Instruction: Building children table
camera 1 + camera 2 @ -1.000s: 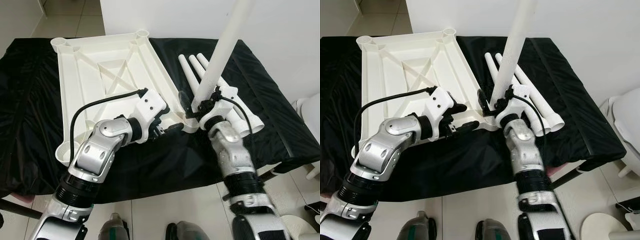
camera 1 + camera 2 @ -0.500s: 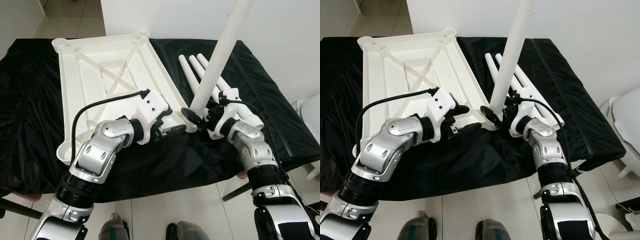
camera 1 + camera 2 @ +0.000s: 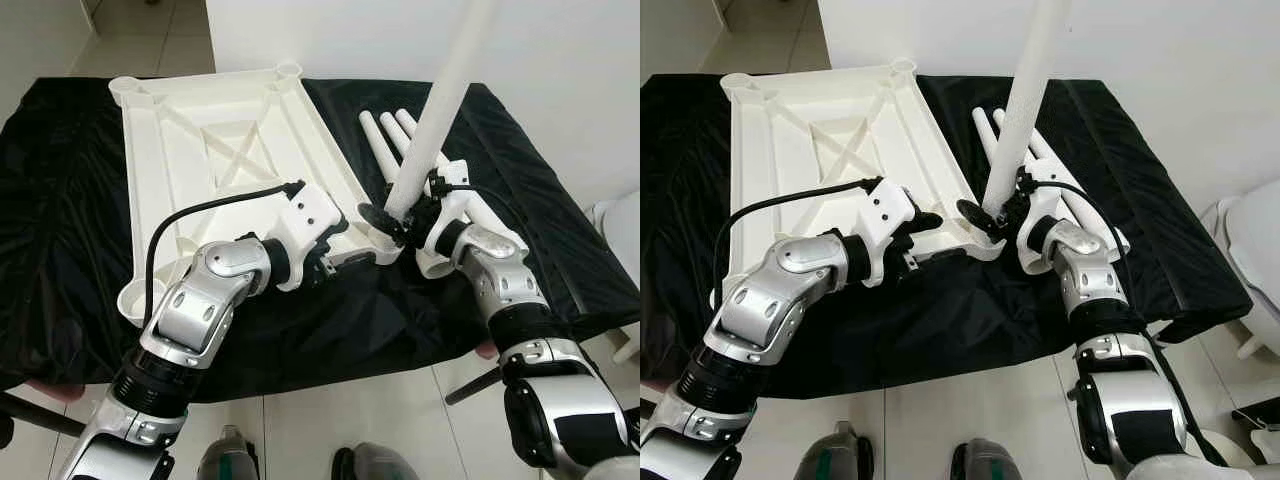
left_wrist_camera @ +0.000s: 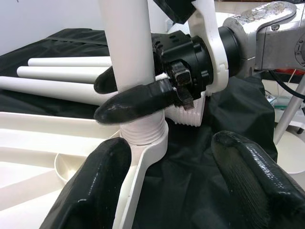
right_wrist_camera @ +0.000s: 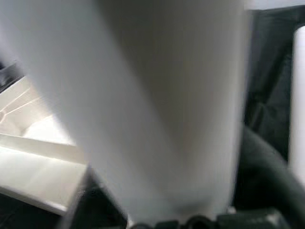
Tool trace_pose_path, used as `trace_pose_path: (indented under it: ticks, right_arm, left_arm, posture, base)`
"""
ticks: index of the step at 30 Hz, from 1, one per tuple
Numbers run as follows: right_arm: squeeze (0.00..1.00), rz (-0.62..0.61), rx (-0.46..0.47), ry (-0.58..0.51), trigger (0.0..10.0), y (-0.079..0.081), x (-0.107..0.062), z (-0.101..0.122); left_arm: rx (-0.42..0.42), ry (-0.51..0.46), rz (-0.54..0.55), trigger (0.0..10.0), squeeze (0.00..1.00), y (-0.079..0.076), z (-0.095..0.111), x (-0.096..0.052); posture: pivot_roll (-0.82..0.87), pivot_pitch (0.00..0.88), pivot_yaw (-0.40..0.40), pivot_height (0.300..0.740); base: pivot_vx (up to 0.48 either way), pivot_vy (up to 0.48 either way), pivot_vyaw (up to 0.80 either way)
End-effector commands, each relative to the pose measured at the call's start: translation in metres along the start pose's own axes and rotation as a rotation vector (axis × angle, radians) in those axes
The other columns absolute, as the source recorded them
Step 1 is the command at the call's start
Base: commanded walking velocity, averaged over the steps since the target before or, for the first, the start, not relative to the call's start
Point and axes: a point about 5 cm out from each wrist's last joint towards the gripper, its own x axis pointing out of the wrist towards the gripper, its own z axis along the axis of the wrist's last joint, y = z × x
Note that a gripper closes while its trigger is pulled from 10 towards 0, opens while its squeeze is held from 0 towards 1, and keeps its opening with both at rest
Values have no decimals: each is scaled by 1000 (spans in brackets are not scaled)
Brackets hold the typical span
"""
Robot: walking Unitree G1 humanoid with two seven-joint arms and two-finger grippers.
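Right gripper (image 3: pixel 398 222) clamped around the foot of the upright white leg (image 3: pixel 440 110), black fingers (image 4: pixel 136 102) pinching it just above its threaded end. That end sits in the corner socket (image 4: pixel 145 143) of the upturned white tabletop (image 3: pixel 225 150); leg stands nearly vertical, leaning slightly away from the tabletop. Left gripper (image 3: pixel 345 258) at the same corner, fingers (image 4: pixel 102 179) spread apart, one on each side of the socket edge, gripping nothing. Three spare legs (image 3: pixel 395 140) lie side by side on the black cloth (image 3: pixel 60 200), just beyond the socket corner, behind the right gripper. Tabletop lies underside up on the cloth.
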Motion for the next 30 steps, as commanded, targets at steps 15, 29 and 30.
trace_pose_path:
  ticks: [15,29,30]
  right_arm:
    - [0,-253,127,-64,0,18,9,2]
    - [0,-675,240,-59,0,57,22,-5]
    - [0,-695,229,-59,0,61,22,-3]
  left_arm:
    - [7,-15,-23,10000,0,-5,3,1]
    - [6,-11,-24,10000,0,-5,3,1]
    - [5,-11,-20,10000,0,-5,3,0]
  posture:
    - [-45,0,-55,740]
    - [-33,0,-56,740]
    - [-32,0,-55,740]
  base:
    - [0,0,0]
    - [0,0,0]
    - [0,0,0]
